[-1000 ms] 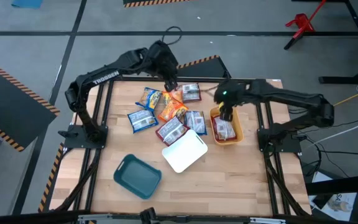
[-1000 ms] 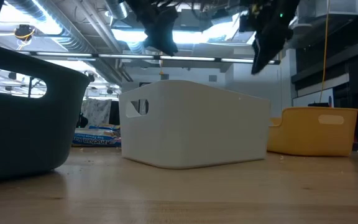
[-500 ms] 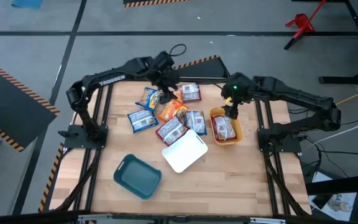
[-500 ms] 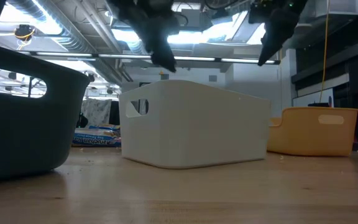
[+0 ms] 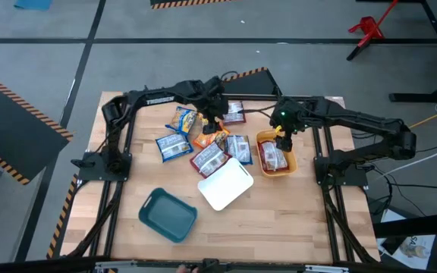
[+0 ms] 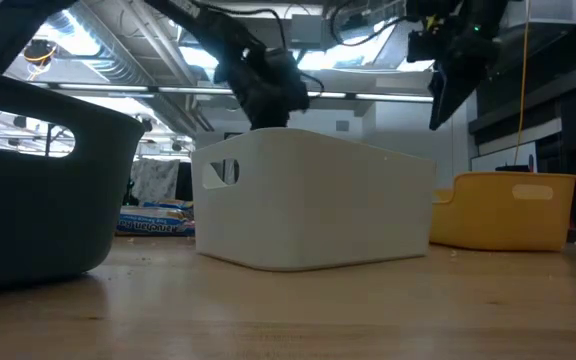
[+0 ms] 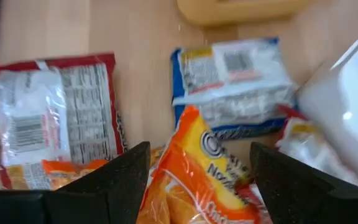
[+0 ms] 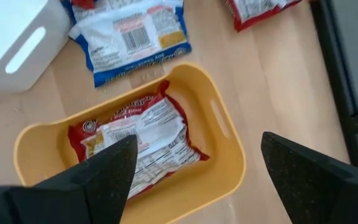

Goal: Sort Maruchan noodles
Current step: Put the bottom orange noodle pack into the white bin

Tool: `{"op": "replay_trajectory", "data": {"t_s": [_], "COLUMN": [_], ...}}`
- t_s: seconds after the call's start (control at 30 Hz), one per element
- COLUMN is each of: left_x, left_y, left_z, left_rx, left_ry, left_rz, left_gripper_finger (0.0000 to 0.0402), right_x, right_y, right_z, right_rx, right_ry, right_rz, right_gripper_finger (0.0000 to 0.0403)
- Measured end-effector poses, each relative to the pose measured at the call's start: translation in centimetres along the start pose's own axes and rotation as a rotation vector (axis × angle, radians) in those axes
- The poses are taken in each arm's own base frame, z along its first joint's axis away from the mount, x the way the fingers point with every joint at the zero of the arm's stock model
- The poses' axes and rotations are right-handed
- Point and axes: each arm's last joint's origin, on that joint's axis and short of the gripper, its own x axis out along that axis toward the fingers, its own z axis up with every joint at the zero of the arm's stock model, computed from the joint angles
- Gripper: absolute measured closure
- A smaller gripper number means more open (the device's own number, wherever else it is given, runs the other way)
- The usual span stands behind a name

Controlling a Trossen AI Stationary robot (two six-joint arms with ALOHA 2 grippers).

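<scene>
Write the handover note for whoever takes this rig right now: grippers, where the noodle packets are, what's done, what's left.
Left gripper: open, holding nothing, over the orange packet in the loose pile at the table's middle.
Right gripper: open, holding nothing, above the yellow bin.
Done: one red packet lies in the yellow bin.
Left: the other packets lie loose on the table, among them a blue packet and a red one. The white bin and the teal bin show no packets in the high view.
</scene>
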Motion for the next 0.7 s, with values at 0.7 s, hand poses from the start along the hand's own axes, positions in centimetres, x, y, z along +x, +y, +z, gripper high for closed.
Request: {"op": "replay_trajectory", "data": {"t_s": [0.7], "left_x": [5.6], "left_y": [-1.0], "left_z": [-2.5], "left_rx": [0.041], "left_ry": [0.326], "left_rz": [0.046], "left_gripper_finger": [0.0159], "right_x": [0.6], "right_y": [0.2], "right_z": [0.0], "right_rx": [-0.008], "right_ry": [-0.025], "right_rz": [0.060], "right_gripper_finger": [0.0075]}}
